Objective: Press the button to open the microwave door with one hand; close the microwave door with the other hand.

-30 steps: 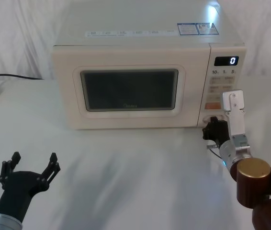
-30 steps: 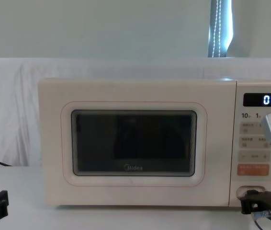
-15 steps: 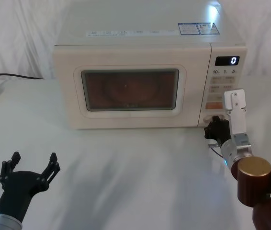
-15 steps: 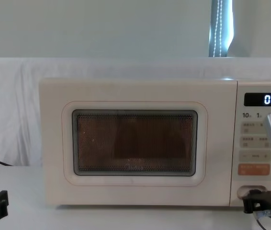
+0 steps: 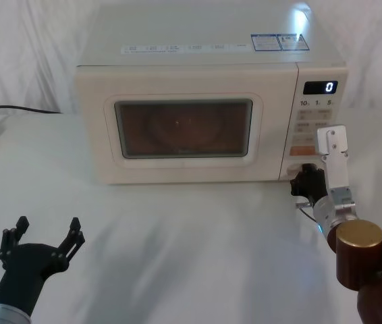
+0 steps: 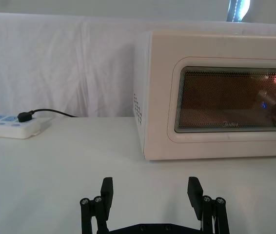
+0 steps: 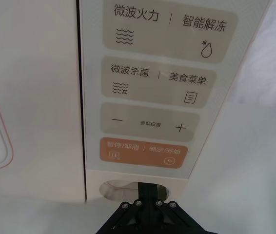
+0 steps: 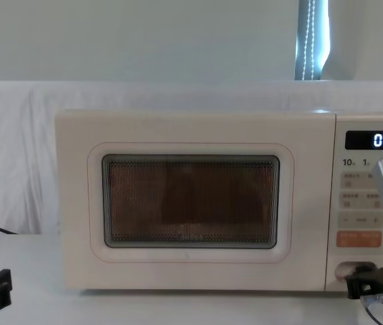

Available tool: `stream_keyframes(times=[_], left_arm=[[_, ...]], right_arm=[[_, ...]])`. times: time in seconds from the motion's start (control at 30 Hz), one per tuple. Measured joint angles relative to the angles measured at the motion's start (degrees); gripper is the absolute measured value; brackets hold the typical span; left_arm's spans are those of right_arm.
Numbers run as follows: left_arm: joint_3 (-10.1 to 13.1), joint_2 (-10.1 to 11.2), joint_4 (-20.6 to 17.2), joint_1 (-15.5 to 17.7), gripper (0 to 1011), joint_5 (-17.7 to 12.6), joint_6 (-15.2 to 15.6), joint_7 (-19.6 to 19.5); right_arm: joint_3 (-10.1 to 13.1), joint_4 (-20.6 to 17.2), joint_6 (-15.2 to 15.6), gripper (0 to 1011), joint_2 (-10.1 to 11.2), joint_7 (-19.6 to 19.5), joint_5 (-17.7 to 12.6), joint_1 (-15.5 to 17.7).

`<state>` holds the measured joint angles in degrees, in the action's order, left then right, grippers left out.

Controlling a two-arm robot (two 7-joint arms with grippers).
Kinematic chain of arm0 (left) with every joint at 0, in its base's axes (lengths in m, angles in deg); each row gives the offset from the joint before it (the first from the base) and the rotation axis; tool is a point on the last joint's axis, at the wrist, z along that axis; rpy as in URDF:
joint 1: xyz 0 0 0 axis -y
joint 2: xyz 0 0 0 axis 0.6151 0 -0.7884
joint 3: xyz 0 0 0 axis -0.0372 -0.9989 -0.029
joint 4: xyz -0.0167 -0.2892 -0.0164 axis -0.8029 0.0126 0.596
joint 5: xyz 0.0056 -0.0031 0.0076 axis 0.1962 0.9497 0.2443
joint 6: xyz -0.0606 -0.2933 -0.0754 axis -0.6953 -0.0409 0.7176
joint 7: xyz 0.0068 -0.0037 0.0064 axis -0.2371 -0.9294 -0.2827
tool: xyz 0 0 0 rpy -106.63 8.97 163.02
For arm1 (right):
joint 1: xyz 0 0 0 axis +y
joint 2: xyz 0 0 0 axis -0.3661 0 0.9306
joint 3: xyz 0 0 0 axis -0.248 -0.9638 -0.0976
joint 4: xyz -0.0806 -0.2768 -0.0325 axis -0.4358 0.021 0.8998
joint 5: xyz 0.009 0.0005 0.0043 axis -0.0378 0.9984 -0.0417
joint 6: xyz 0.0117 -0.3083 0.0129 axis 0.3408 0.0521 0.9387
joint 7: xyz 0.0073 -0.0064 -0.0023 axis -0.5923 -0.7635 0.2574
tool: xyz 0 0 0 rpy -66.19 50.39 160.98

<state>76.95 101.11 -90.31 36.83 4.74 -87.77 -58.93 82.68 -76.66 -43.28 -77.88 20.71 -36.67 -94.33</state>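
The left gripper [image 5: 46,233] hung spread wide, well short of the microwave door [image 5: 184,128], whose lit window carried a faint Midea logo [image 6: 231,124]. The right gripper [image 7: 147,187], fingers pinched together, touched the button [image 7: 123,188]; just beyond it sat the orange key [image 7: 143,153], then the display [image 5: 320,87] reading 0.

head: high, down | chest: low, level | wrists: close | shared: microwave door [image 5: 183,128]
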Motion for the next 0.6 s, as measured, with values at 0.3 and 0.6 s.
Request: stream_keyframes(times=[0.3, 0.6], left_arm=[[0.0, 0.0, 0.0, 0.0, 1001, 0.0, 0.0, 0.0], [0.0, 0.0, 0.0, 0.0, 1001, 0.0, 0.0, 0.0]], right_arm=[[0.1, 1.5, -0.3, 0, 0.0, -0.2, 0.3, -1.0], [0.2, 2.7, -0.7, 0, -0.1, -0.3, 0.4, -1.7]])
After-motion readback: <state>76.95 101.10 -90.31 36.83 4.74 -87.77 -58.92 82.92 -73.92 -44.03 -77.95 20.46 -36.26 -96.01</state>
